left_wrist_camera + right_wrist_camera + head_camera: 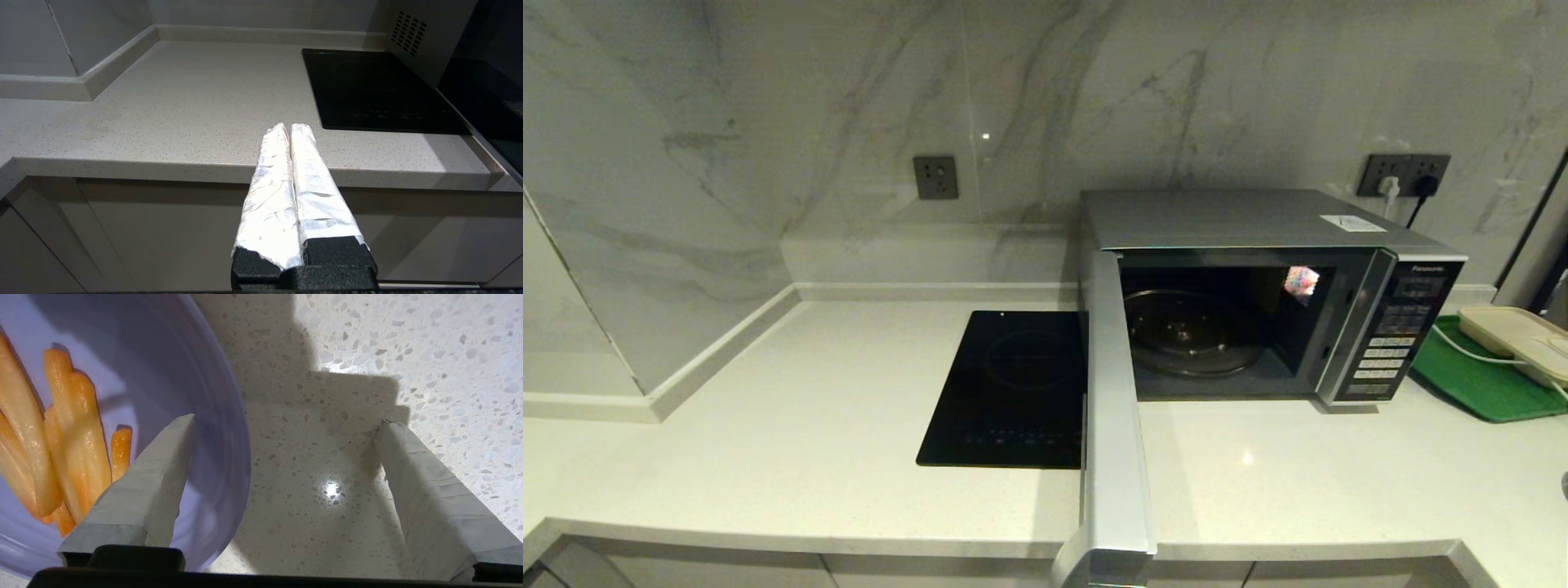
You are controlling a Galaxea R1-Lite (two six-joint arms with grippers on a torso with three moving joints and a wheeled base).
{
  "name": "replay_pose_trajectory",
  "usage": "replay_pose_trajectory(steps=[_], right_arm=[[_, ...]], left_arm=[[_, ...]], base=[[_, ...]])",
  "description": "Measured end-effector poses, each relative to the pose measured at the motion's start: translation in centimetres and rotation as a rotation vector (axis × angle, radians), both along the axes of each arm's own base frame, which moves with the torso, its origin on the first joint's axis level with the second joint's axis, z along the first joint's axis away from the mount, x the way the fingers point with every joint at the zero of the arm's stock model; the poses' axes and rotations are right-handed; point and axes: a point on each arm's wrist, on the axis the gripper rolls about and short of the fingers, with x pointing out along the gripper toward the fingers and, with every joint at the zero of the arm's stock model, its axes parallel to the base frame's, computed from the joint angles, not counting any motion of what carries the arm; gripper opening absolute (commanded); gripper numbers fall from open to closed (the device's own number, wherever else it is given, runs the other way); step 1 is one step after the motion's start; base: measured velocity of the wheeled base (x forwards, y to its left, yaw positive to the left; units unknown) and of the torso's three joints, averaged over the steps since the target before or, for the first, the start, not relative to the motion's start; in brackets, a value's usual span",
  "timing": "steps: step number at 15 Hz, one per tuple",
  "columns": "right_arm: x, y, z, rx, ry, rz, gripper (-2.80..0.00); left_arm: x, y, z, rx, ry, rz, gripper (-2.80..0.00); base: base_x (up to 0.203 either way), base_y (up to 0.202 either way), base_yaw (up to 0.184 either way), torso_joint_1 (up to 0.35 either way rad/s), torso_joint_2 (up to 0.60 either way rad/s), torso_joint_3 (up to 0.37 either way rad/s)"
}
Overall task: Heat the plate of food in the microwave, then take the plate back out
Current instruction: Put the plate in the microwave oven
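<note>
The silver microwave point(1258, 220) stands at the back right of the counter. Its door point(1112, 392) is swung wide open toward the front edge, and the cavity holds only the glass turntable point(1188, 331). The lavender plate point(171, 355) with orange-yellow food sticks point(77, 428) shows only in the right wrist view, resting on the speckled counter. My right gripper point(286, 420) is open just above it, one finger over the plate's inside and the other over bare counter, the rim between them. My left gripper point(289, 127) is shut and empty, held well above counter height.
A black cooktop point(1013, 392) is set in the counter left of the open door. A green tray point(1478, 384) with a cream box point(1519, 343) and a white cable lies right of the microwave. Marble walls close the back and left.
</note>
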Motion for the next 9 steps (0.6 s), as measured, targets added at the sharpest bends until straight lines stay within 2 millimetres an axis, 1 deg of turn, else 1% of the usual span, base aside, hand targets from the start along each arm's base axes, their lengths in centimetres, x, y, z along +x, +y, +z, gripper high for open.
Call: replay_pose_trajectory(steps=[4,9], right_arm=[[-0.02,0.0,-0.66,0.023,-0.008,-0.011,0.0],[-0.03,0.23,-0.32,0.044,-0.045,-0.002,0.0]], left_arm=[[0.0,0.0,0.0,0.0,0.0,0.0,-2.8],[0.0,0.0,0.0,0.0,0.0,0.0,-2.8]], base=[[0.0,0.0,0.0,0.0,0.0,0.0],[0.0,0.0,0.0,0.0,0.0,0.0]])
